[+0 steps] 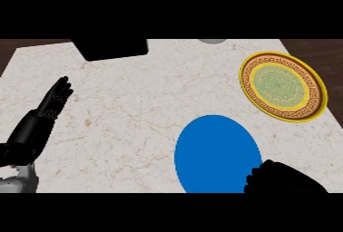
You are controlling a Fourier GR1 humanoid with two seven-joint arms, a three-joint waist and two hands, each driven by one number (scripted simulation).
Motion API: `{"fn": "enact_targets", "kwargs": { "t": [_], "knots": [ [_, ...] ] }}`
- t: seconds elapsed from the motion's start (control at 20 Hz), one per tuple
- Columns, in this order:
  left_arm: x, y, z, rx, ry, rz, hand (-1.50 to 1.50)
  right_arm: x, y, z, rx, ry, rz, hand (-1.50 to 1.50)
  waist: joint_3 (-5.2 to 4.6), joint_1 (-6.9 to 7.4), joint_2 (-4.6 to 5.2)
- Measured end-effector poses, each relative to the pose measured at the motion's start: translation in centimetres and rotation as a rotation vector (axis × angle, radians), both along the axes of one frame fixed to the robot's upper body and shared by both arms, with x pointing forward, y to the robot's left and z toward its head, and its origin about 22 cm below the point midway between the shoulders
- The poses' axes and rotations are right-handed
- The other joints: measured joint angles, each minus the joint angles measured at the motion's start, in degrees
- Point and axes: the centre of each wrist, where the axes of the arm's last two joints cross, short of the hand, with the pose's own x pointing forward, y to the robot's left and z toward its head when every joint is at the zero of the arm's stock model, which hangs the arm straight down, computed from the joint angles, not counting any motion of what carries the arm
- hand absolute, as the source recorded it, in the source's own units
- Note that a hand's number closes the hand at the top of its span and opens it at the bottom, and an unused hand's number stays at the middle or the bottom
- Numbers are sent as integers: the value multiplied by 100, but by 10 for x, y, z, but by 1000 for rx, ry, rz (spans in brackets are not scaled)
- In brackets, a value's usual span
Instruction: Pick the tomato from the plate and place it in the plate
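Left of the right hand (285, 179), whose grip I cannot tell, the blue plate (214, 154) shows no tomato; if hidden in that hand, it could slip short of the gold-rimmed plate (319, 93).

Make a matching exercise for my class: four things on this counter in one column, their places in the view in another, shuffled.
1 blue plate
2 gold-rimmed plate
3 black box
4 left hand

a far side, right
b left side
c near side, centre
d far edge, left of centre

Pairs: 1-c, 2-a, 3-d, 4-b
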Motion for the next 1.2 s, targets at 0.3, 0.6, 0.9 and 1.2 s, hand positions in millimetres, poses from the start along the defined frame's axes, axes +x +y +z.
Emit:
{"fn": "enact_targets", "kwargs": {
  "t": [0.3, 0.6, 0.9, 1.2],
  "knots": [
    [-5, 3, 1, 3, -9, 11, 0, -17, -48, 10, 154, -82, -2, 150, -17, -88, 34],
    [-8, 4, 4, 9, -15, -3, 0, -24, -101, 18, 284, -165, -97, 150, -36, 20, 71],
    [-4, -6, 9, 7, -29, -43, 0, -28, -164, 28, 381, -258, -203, 150, -49, 248, 120],
    [6, -24, 17, 5, -41, -106, 0, -35, -218, 41, 461, -276, -322, 150, -64, 580, 174]
  ]
}}
